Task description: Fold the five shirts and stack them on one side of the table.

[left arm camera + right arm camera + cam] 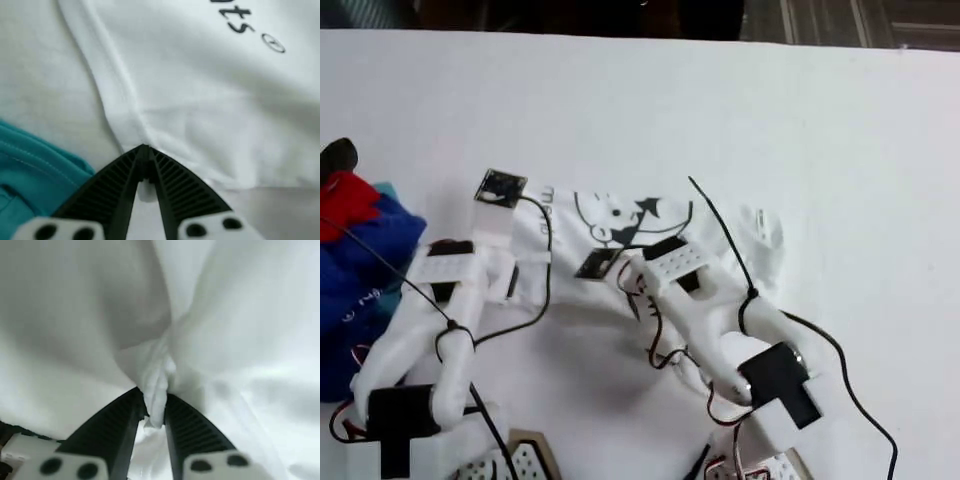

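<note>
A white shirt (620,215) with a black cartoon print lies at the middle of the white table (720,100), between the two arms, seen from the overhead camera. Its long axis runs roughly side to side across the table, from the left arm's side toward the right arm's. Which end is the collar is hard to tell from above, since white cloth blends into the white tabletop.

The left wrist camera supplies what the overhead view hides: the left gripper (144,159) has its black ribbed jaws pressed together on the shirt's stitched edge, with a scrap of black lettering (240,22) on the cloth beyond and a fold of teal cloth (35,170) just beside the jaws. The right wrist camera shows the right gripper (155,412) pinching a bunched ridge of the same white fabric, creases fanning out from the pinch.

The overhead view takes in the pile of blue and red shirts (360,270) at the table's left edge, near the left arm.
</note>
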`<action>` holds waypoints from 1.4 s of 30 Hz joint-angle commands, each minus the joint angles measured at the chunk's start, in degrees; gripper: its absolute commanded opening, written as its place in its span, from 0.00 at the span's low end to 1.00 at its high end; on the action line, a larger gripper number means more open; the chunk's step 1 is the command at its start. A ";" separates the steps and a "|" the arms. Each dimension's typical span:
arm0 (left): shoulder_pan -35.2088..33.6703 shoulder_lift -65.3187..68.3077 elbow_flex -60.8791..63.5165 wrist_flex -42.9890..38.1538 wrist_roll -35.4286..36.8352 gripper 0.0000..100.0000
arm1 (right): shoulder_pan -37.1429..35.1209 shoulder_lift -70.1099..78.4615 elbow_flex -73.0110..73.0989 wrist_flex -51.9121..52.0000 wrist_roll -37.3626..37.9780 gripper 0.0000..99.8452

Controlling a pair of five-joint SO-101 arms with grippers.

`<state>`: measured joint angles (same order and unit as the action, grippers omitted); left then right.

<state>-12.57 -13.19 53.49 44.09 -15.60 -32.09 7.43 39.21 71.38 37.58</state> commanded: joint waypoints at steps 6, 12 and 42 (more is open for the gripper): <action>-0.44 -1.58 0.13 -0.70 0.09 0.03 | 2.42 1.89 -16.26 13.05 7.47 0.02; -0.44 -1.58 0.13 -0.70 0.09 0.03 | 9.10 2.59 -34.37 21.67 13.27 0.02; -0.44 -1.58 0.13 -0.70 0.09 0.03 | 20.18 40.40 -99.08 29.76 8.79 0.20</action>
<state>-12.57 -13.19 53.49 44.09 -15.60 -14.07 49.89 -55.65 99.87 49.01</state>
